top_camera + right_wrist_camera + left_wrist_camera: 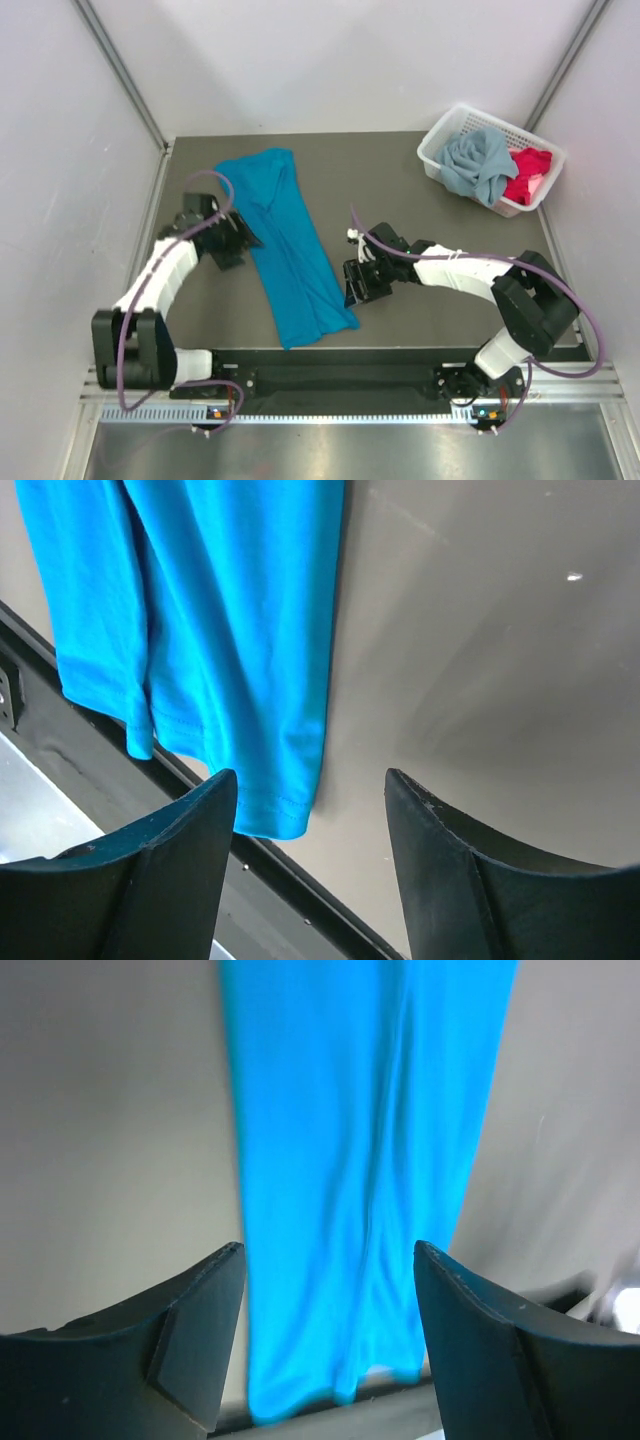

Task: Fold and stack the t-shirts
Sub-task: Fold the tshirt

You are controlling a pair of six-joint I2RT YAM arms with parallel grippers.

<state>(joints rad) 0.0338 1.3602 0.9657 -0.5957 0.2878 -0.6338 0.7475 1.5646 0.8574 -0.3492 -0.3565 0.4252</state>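
A bright teal-blue t-shirt [290, 250] lies on the dark table as a long narrow strip, running from the back left toward the front edge. My left gripper [236, 246] sits at the strip's left side. It is open, and in the left wrist view [328, 1250] the teal cloth [350, 1160] lies flat beyond its fingers, unheld. My right gripper [356, 286] is open just right of the strip's near end. In the right wrist view [311, 777] the shirt's hem corner [280, 815] lies by the left finger. A grey-blue t-shirt [475, 165] and a red-pink t-shirt [528, 175] sit crumpled in the basket.
The white lattice basket [432, 152] stands at the table's back right corner. The black front edge of the table [70, 735] runs just past the teal shirt's near end. Grey walls close in the left, right and back.
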